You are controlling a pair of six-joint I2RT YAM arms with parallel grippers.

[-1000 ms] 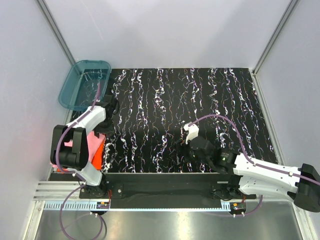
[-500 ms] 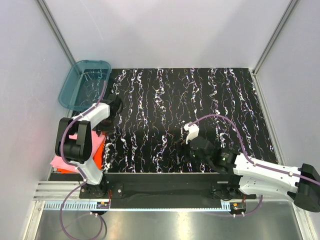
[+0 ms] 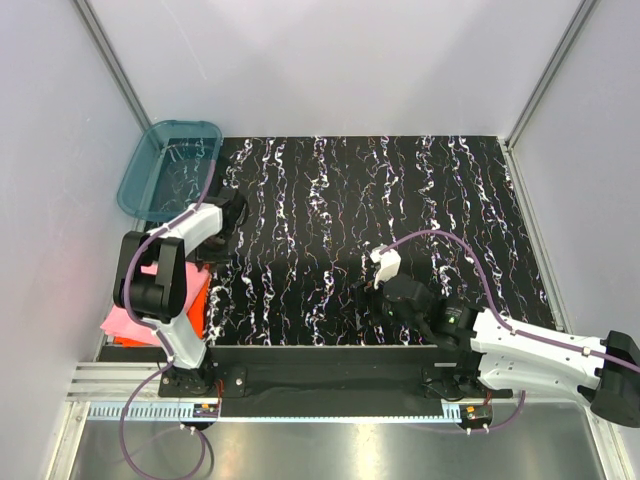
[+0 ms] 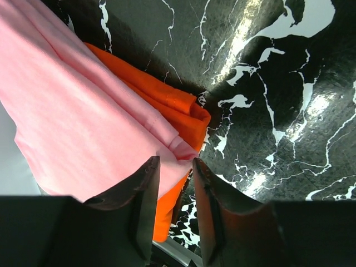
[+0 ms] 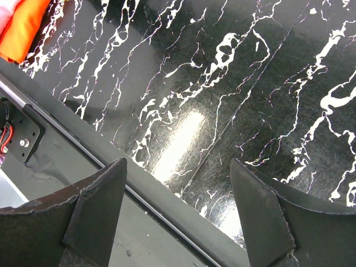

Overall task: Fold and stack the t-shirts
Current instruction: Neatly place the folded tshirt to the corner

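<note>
The light pink t-shirt (image 4: 78, 128) lies folded on top of the bright orange-red t-shirt (image 4: 178, 108) at the table's near left corner; from above, the pink t-shirt (image 3: 125, 320) and orange-red t-shirt (image 3: 198, 300) show partly under the left arm. My left gripper (image 4: 173, 161) hovers over the stack's edge, its jaws a narrow gap apart with the pink t-shirt's corner between them; in the top view the left gripper (image 3: 210, 252) sits just behind the stack. My right gripper (image 5: 178, 161) stands wide open and empty over the table's near edge, and the right gripper (image 3: 372, 303) is far right of the shirts.
A teal see-through tub (image 3: 168, 168) stands at the far left corner. The black marbled tabletop (image 3: 400, 190) spreads between grey walls. A dark front rail (image 5: 83, 139) and metal strip run under the right gripper.
The left arm has folded back and up, uncovering more of the pink shirt. The right gripper has drifted slightly toward the near right.
</note>
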